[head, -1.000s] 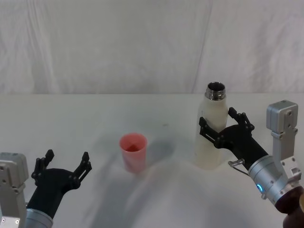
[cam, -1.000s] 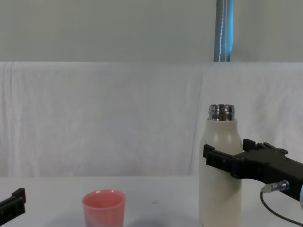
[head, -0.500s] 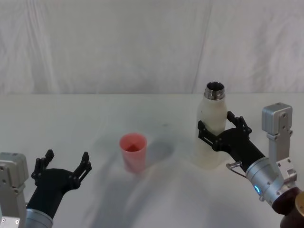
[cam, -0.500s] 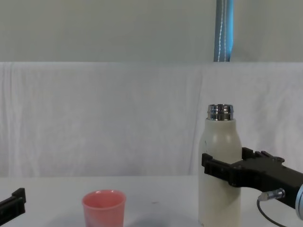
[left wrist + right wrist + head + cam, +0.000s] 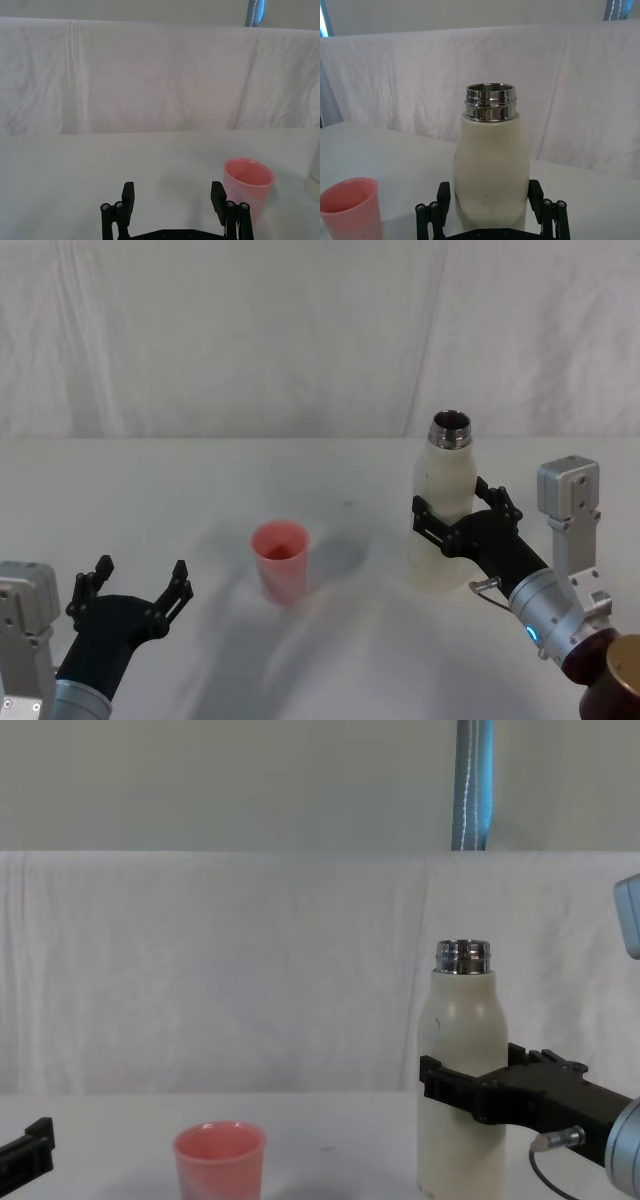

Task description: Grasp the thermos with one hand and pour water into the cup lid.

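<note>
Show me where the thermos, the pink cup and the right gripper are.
thermos [image 5: 444, 502], head view, on its cream body below the neck.
pink cup [image 5: 281, 566], head view, on its outer wall.
right gripper [image 5: 455, 517], head view, midway between the fingertips either side of the thermos.

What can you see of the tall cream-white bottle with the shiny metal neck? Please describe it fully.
The tall cream-white bottle is a smooth cylinder with rounded shoulders and a shiny silver threaded neck, open, with no cap. It stands upright on the white table, on the robot's right of the small pink cup. The black right gripper has a finger on each side of its body; whether they press it is unclear.
</note>
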{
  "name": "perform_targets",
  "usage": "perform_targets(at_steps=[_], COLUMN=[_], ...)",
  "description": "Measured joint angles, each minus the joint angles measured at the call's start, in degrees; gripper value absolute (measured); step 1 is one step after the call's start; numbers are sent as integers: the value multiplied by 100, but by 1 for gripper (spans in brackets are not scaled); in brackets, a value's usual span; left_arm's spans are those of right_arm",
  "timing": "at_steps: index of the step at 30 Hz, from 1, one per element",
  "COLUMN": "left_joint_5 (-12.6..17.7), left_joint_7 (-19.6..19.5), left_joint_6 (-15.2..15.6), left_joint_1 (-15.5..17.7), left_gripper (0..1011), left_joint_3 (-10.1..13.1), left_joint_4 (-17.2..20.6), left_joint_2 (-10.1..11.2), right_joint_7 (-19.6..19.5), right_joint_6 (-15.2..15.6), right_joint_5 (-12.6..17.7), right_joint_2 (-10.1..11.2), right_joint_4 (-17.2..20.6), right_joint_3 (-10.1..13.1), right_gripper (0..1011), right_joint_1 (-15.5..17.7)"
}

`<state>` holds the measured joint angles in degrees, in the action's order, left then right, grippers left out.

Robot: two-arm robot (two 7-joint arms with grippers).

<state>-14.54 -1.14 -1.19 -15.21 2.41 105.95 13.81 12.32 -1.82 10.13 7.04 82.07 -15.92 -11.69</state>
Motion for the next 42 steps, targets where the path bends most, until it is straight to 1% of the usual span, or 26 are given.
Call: perform_targets(at_steps=[15, 33, 36, 42], left_joint_5=[0, 0, 0, 0], left_joint_7=[0, 0, 0, 0], left_joint_6=[0, 0, 0, 0], left_joint_1=[0, 0, 0, 0], left_gripper=[1001, 1001, 1001, 1001], left_joint_3=[0, 0, 0, 0], left_joint_4=[0, 0, 0, 0], left_joint_2=[0, 0, 0, 0], right_joint_7=[-48, -43, -43, -43], right_joint_6=[-45, -45, -44, -42], right_joint_5=[-117, -108, -105, -102], right_joint_2=[-103, -98, -96, -94], right_joint_4=[-387, -351, -348, -344], right_joint_3=[-15, -10, -8, -6], right_gripper=[1001, 1001, 960, 950], right_joint_1=[-235, -212, -211, -208])
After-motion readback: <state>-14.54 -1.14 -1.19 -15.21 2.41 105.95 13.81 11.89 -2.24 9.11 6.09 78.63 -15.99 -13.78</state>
